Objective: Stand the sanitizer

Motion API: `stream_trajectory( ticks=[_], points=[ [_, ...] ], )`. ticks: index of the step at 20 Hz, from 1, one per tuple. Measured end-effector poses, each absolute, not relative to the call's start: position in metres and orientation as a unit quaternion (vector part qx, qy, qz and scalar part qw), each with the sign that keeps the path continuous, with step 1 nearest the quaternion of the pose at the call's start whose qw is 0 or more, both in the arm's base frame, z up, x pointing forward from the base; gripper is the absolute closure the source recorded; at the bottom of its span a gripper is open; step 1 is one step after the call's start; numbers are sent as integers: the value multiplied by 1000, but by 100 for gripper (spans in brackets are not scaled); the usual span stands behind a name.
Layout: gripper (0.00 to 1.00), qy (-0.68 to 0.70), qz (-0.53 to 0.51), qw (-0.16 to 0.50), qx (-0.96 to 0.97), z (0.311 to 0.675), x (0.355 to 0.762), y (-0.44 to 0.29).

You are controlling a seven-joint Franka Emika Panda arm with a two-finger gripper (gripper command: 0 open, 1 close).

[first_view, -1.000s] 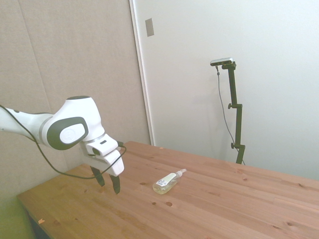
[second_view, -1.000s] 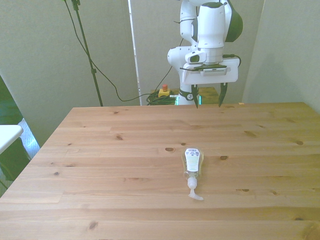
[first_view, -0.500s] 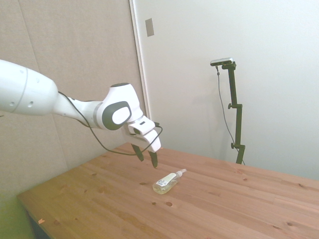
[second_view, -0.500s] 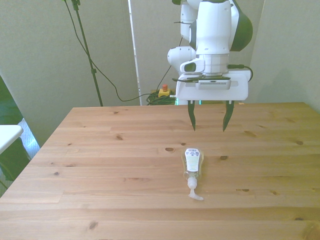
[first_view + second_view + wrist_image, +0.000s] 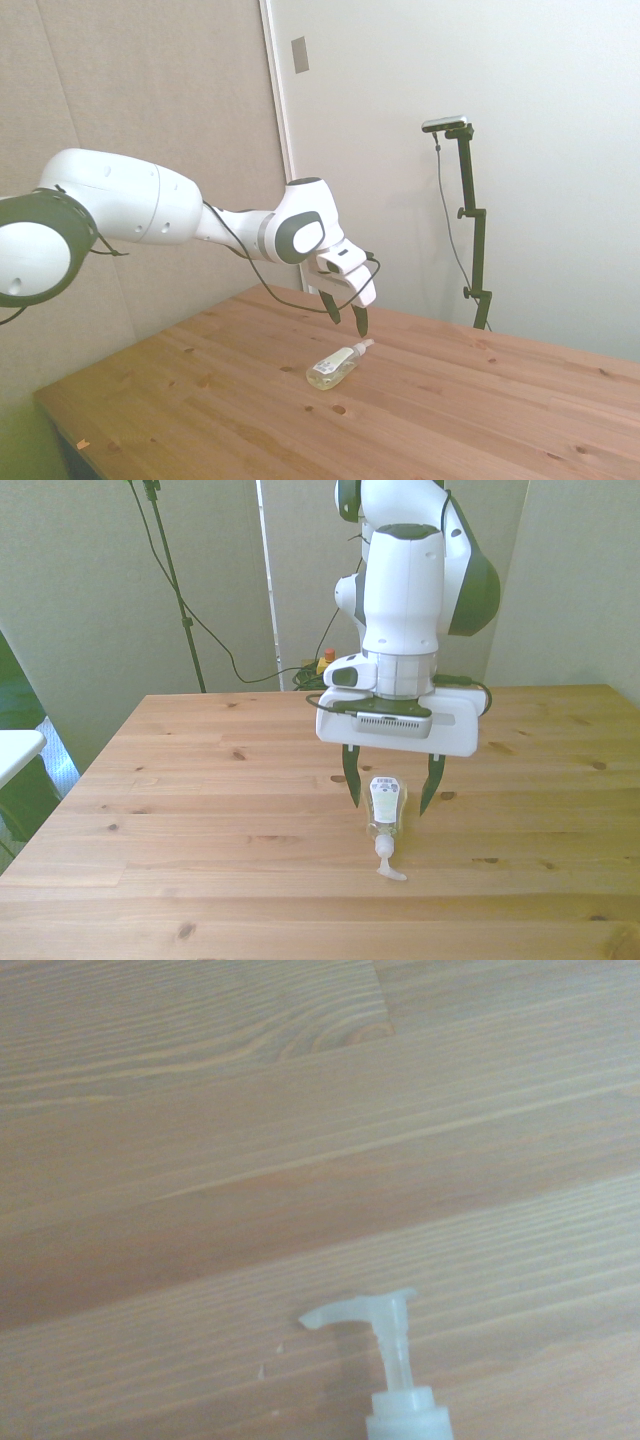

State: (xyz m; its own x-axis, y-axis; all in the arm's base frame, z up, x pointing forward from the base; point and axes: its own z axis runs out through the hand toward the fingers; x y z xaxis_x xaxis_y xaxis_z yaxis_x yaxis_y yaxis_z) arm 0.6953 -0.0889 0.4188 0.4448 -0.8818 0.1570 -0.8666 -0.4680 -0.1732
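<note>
The arm is reaching out, its gripper (image 5: 390, 790) pointing down with fingers spread wide, hanging above the lying sanitizer (image 5: 384, 814), not touching.

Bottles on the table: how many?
1. The sanitizer lies on its side mid-table, pump toward the camera in the front view, under the open claw. Nothing on the table looks able to hide another.

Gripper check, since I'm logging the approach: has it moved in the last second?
Yes. In the front view the gripper has come forward and down from the table's far edge, its open fingers now flanking the lying sanitizer.
</note>
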Motion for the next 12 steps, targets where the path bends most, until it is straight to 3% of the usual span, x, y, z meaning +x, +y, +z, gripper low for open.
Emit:
stream_trajectory(
  ticks=[6, 12],
  points=[
    [0, 521, -101, 32, -847, 392, 728, -95],
    [0, 525, -87, 24, -846, 370, 736, -99]
  ],
)
